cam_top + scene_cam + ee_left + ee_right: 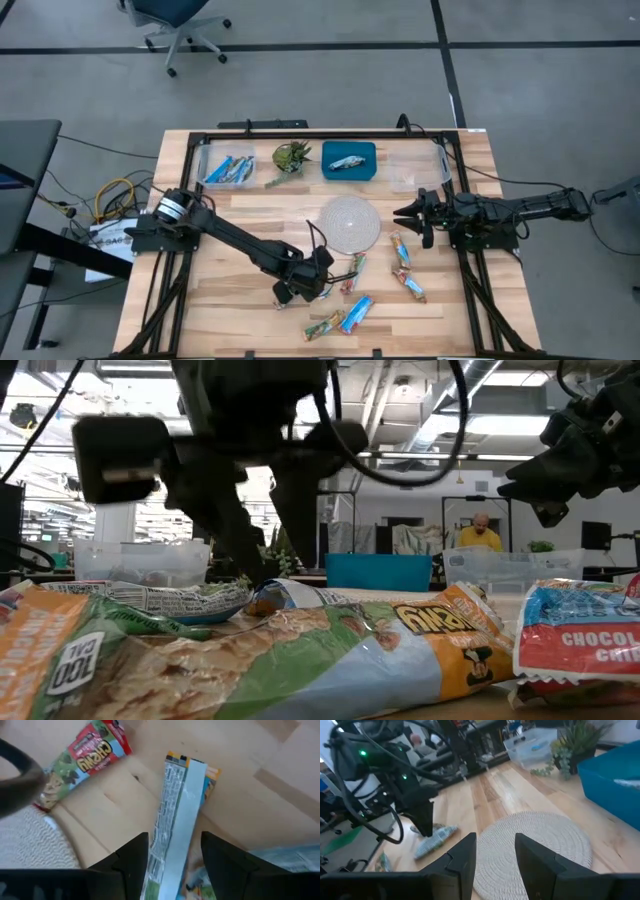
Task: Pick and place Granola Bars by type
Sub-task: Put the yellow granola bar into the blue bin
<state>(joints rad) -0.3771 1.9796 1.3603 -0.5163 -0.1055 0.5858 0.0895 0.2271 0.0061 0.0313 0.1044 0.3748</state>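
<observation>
High view: roughly eight loose granola bars [356,314]; both arms' jaws stand released.

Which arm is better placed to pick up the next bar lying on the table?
The left. Its gripper is down among the loose bars, open fingers on either side of a bar. The right gripper waits beside the mat, with nothing between its fingers.

Woven mat [349,223] lies mid-table (bars [352,313] scattered in front).

"CHEWY" reads on the red-ended granola bar [85,762], upper left; "100 CAL" on the foreground bar [90,660], lower left.
</observation>
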